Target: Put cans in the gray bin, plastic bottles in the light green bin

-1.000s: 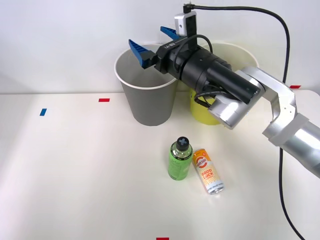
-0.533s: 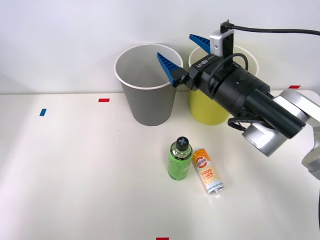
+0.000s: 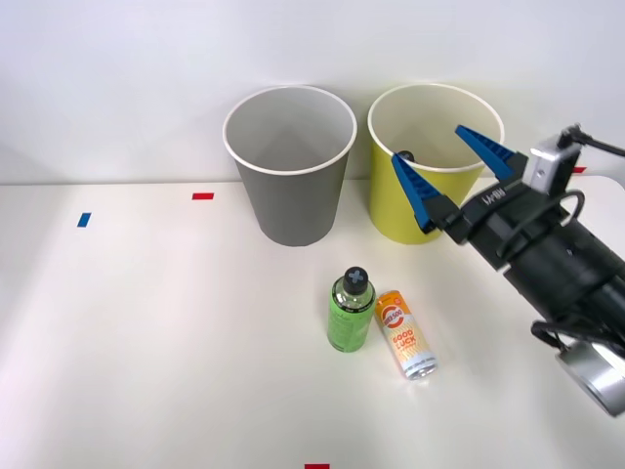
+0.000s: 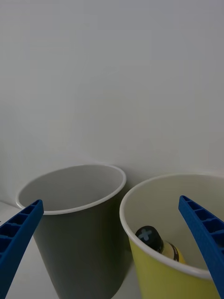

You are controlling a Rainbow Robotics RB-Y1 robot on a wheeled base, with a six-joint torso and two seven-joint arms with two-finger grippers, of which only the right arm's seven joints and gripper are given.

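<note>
White table [image 3: 146, 322], open pincer [image 3: 447, 171] before light green bin [image 3: 391, 210].

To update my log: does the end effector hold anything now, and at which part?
Nothing is held. The right end effector is open and empty, in front of the light green bin.

The slim orange-yellow metal can [image 3: 405, 333], lying on the white table [image 3: 146, 332] just beside the small green plastic bottle [image 3: 351, 312], carries orange-red lettering that reads "GOOD LUCK" below a round red-and-white emblem whose wording is too small to read. The black body of the right gripper [image 3: 452, 172] bears short white lettering that cannot be made out.
</note>
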